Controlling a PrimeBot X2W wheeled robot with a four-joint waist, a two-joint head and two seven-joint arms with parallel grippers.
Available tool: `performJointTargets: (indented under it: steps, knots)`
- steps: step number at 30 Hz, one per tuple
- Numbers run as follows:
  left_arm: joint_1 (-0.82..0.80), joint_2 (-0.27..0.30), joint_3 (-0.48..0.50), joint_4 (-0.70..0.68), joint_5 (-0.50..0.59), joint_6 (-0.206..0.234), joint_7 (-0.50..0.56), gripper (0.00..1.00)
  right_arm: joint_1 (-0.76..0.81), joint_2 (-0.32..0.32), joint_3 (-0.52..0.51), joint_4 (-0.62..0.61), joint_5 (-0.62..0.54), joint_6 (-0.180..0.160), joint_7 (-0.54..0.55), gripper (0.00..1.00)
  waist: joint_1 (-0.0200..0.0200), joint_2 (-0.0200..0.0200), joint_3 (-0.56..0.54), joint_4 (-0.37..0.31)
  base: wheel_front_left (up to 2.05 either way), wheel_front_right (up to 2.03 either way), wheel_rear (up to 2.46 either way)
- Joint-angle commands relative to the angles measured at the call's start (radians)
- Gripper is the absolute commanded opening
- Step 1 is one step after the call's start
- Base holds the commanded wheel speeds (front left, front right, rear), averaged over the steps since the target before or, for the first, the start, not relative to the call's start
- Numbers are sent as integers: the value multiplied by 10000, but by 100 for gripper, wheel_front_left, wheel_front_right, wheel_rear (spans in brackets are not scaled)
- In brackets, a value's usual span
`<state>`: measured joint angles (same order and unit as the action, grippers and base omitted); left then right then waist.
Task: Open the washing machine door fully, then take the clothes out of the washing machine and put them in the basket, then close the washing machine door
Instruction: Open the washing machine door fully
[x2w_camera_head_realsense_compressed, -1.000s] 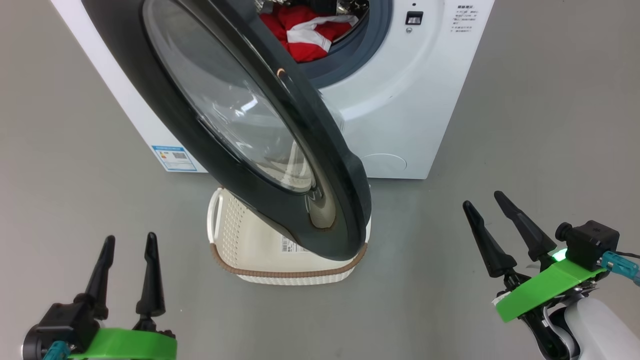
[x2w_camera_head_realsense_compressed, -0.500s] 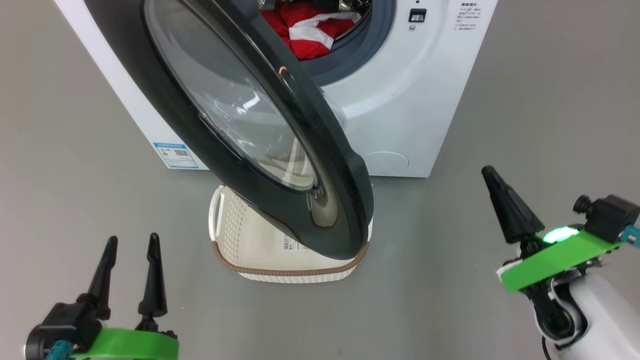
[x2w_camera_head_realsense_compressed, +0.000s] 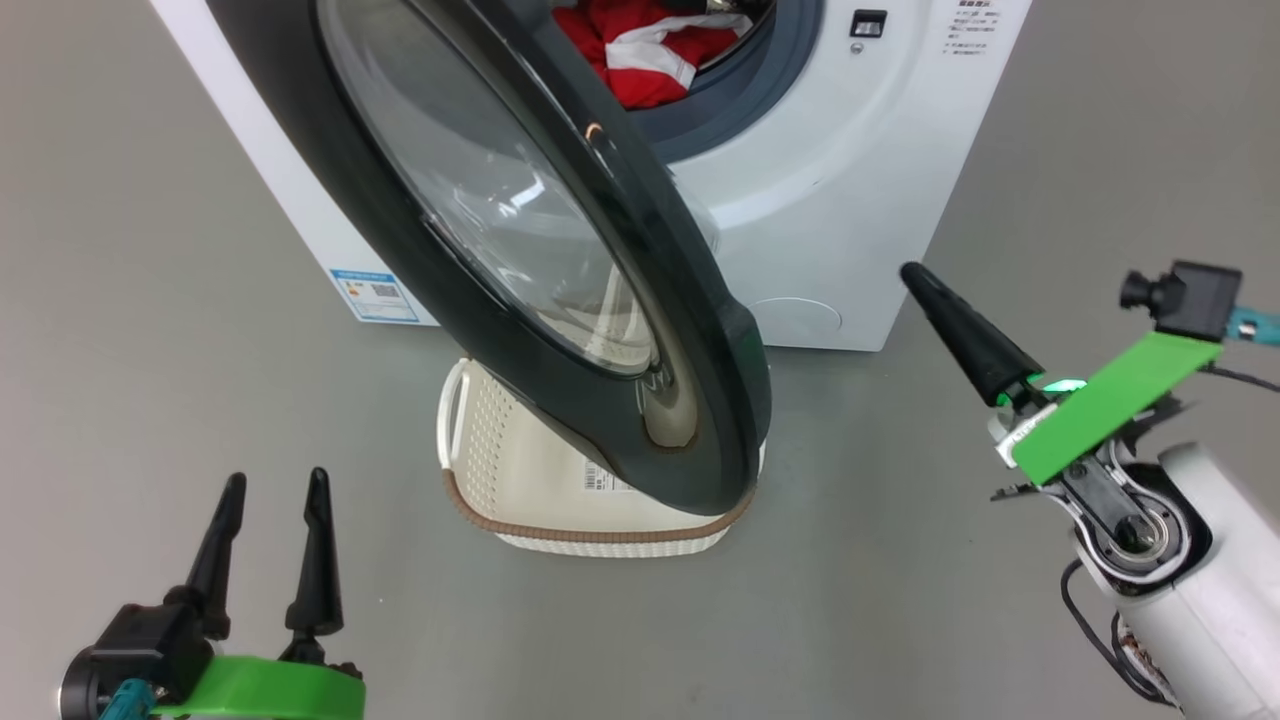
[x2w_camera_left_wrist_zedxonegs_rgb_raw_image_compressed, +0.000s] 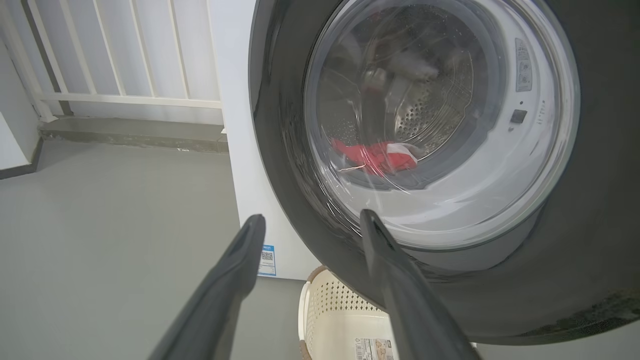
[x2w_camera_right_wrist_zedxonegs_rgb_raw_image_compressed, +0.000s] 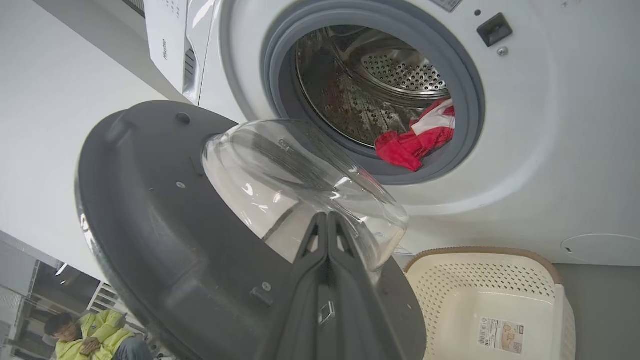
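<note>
Pressed tight together and holding nothing, the two dark fingers of the right gripper (x2w_camera_head_realsense_compressed: 912, 276) hang over the grey floor (x2w_camera_head_realsense_compressed: 150, 330) at the right of the scene, pointing towards the washing machine (x2w_camera_head_realsense_compressed: 860, 190) and clear of it. At the near left the left gripper (x2w_camera_head_realsense_compressed: 278, 478) has its fingers spread wide, also empty. The washing machine door (x2w_camera_head_realsense_compressed: 520, 230) is hinged on the left and stands partly swung out, with its glossy black ring and bulging glass bowl leaning over the basket (x2w_camera_head_realsense_compressed: 590, 536). The basket sits on the floor just in front of the machine, under the door's lower edge. The clothes (x2w_camera_head_realsense_compressed: 650, 50), red with white bands, lie in the drum mouth against the grey-blue gasket (x2w_camera_head_realsense_compressed: 770, 90). A blue label sticker (x2w_camera_head_realsense_compressed: 373, 296) sits low on the machine's left side, its print too small to read. Several lines of small grey writing (x2w_camera_head_realsense_compressed: 975, 28) near the far right top of the front are likewise illegible. In the right wrist view, a small word (x2w_camera_right_wrist_zedxonegs_rgb_raw_image_compressed: 163, 43) on the white top panel looks like "Hisense". A paper label (x2w_camera_right_wrist_zedxonegs_rgb_raw_image_compressed: 500, 334) with a barcode and a small picture lies in the basket, its text unreadable.
</note>
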<state>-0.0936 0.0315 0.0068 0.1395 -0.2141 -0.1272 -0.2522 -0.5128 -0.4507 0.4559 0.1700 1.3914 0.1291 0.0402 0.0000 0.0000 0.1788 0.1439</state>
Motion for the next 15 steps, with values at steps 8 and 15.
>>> performJointTargets:
  steps: [8,15]
  knots:
    - [-396,190,336,-198,-33,-28,-95,100,-995,130,815,103,1064,16,1305,0,0,0,118,305,0,0,0]
    - [-443,189,361,-186,-54,-28,-95,100,-1412,259,1260,400,1224,16,1908,0,0,0,176,513,0,0,0]
